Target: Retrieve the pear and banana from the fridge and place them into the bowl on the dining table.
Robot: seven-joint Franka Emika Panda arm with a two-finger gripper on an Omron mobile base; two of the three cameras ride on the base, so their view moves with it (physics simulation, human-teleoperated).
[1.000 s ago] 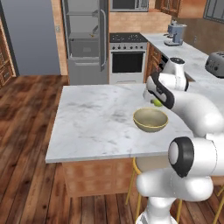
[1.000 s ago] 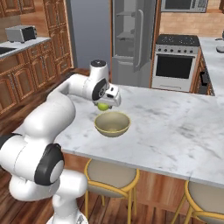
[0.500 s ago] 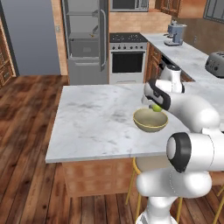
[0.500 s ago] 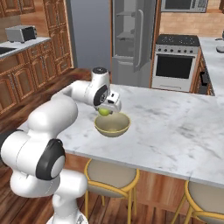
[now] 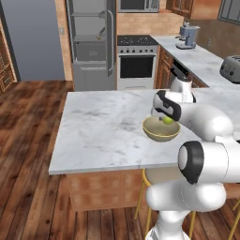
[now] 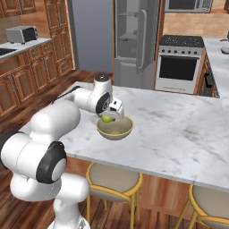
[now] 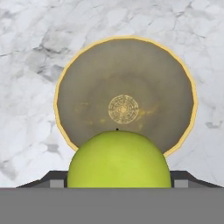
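Right now gripper [image 6: 108, 116] pinches pear [image 7: 119, 160] btwn its fingers at frame centre, just above bowl [image 7: 126, 94] on dining table [image 5: 103, 126], lower centre in hand view

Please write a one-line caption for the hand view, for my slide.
Pear held in the gripper directly above the empty bowl on the marble dining table.

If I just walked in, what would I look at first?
Probably the shiny green pear, held in the robot's pincer right above the round bowl. The bowl sits on the big white marble table, and nothing is in it yet. Behind the table, the grey fridge stands with its door open.
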